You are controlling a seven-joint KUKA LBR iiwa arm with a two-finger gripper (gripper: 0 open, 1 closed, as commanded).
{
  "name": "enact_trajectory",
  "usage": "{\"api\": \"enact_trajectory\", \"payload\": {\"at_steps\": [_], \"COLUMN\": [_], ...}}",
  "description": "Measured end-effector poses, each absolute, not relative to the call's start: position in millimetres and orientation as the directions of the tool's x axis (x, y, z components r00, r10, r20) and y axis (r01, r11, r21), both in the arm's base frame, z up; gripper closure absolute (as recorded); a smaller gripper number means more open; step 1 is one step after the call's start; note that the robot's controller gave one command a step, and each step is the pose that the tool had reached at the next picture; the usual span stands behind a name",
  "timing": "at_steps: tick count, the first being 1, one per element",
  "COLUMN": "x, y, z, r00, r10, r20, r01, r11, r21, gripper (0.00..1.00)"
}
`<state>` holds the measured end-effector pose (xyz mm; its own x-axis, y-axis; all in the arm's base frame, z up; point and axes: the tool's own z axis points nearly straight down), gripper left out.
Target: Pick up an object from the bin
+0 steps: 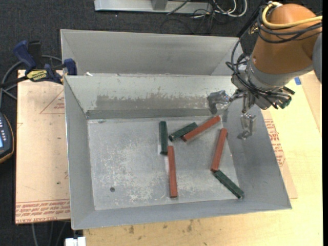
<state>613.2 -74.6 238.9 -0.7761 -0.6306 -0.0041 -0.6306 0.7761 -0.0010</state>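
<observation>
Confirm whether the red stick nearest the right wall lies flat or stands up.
Flat: the red stick lies full length on the bin floor.

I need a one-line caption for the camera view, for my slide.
Robot gripper above grey bin, right of six red and green sticks.

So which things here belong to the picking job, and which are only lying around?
Job: gripper, grey bin, three red sticks and three green sticks in it.
Lying about: cables and a grey metal bar on the floor beyond the bin.
</observation>
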Motion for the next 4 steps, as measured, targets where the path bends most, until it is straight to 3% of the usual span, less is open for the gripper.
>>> {"api": "enact_trajectory", "payload": {"at_steps": [1, 2, 3, 4], "x": [621.1, 644.4, 656.5, 657.3], "y": [-61, -20, -20, -21], "z": [74, 108, 69, 71], "r00": [-0.745, -0.868, -0.818, -0.819], "r10": [-0.667, -0.496, -0.575, -0.574], "r20": [0.0, -0.008, -0.003, -0.004], "r01": [-0.667, -0.496, -0.575, -0.574], "r11": [0.745, 0.868, 0.818, 0.819], "r21": [0.005, 0.0, 0.0, -0.001], "gripper": [0.0, 0.0, 0.0, 1.0]}}
